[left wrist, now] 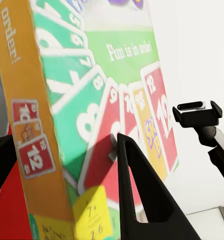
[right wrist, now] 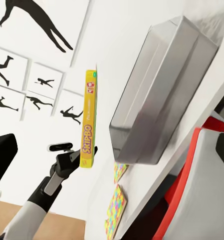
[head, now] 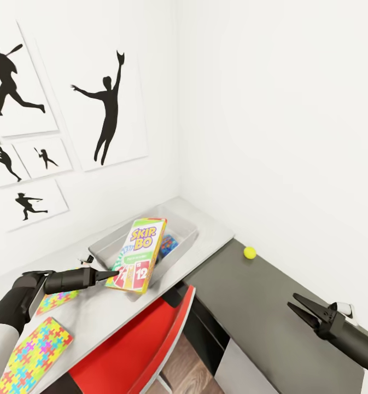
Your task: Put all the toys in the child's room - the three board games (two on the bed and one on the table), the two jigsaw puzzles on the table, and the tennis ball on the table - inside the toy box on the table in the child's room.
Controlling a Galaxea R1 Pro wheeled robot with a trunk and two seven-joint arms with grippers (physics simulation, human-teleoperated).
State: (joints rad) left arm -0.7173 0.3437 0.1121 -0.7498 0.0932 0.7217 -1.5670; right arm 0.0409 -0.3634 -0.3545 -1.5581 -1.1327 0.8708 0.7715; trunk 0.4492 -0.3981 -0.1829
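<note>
Above the toy box (head: 104, 247), the left gripper (head: 114, 274) clamps the Skip-Bo board game (head: 138, 254) by its near edge, long axis pointing away; the right gripper (head: 301, 311) hangs parted, empty.

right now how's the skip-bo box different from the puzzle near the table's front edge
The Skip-Bo box is held up off the table by the left gripper, tilted over the grey bin; the puzzle lies flat on the table, untouched. The box is thicker, printed with cards and a logo; the puzzle is a thin square of interlocking coloured pieces. Both are bright, flat toys.
</note>
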